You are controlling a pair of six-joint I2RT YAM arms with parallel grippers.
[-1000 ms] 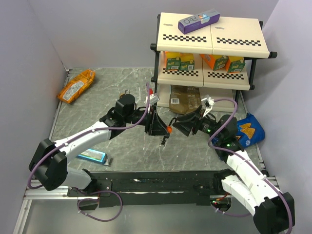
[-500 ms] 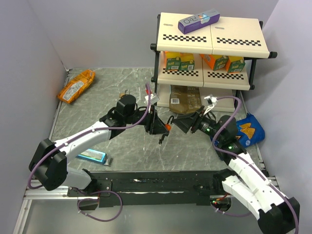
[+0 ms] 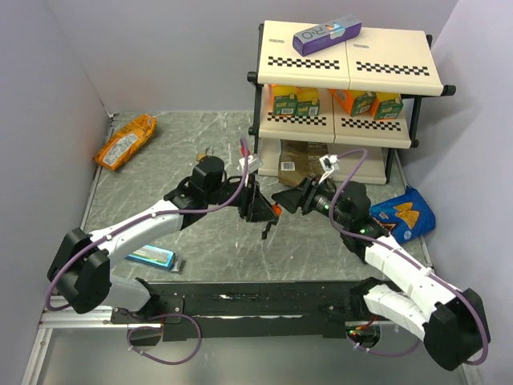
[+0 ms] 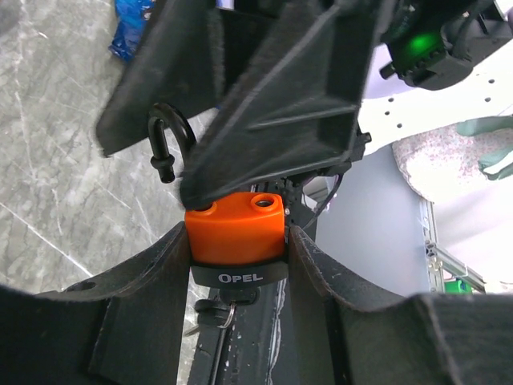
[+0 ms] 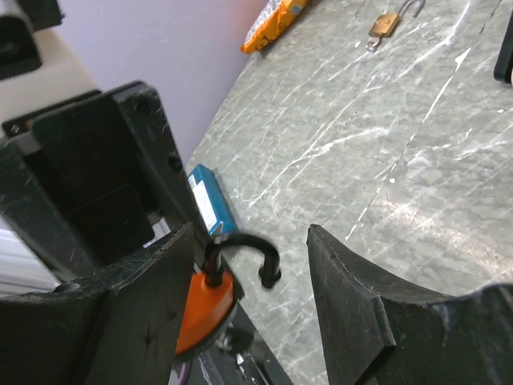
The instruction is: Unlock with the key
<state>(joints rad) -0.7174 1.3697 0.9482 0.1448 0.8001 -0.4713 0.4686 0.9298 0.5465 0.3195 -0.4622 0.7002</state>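
Observation:
My left gripper [image 3: 263, 205] is shut on the orange-red padlock [image 3: 276, 210], held above the table; in the left wrist view the padlock [image 4: 235, 228] sits clamped between my fingers. Its black shackle [image 4: 164, 140] stands swung out, one end free. The key [image 4: 220, 298] hangs from the padlock's underside, also in the top view [image 3: 266, 231]. My right gripper [image 3: 285, 198] is open, and in the right wrist view [image 5: 248, 277] its fingers stand either side of the shackle [image 5: 240, 245] without touching it.
A brass padlock [image 3: 207, 152] lies on the table behind the left arm. A blue box [image 3: 151, 257] lies front left, an orange snack bag [image 3: 124, 140] far left. A shelf rack [image 3: 345, 88] stands at the back right, with a blue chip bag [image 3: 405, 212] beside it.
My right gripper has moved left toward the padlock, so the shackle now lies between its open fingers. The left gripper has kept its hold and barely moved.

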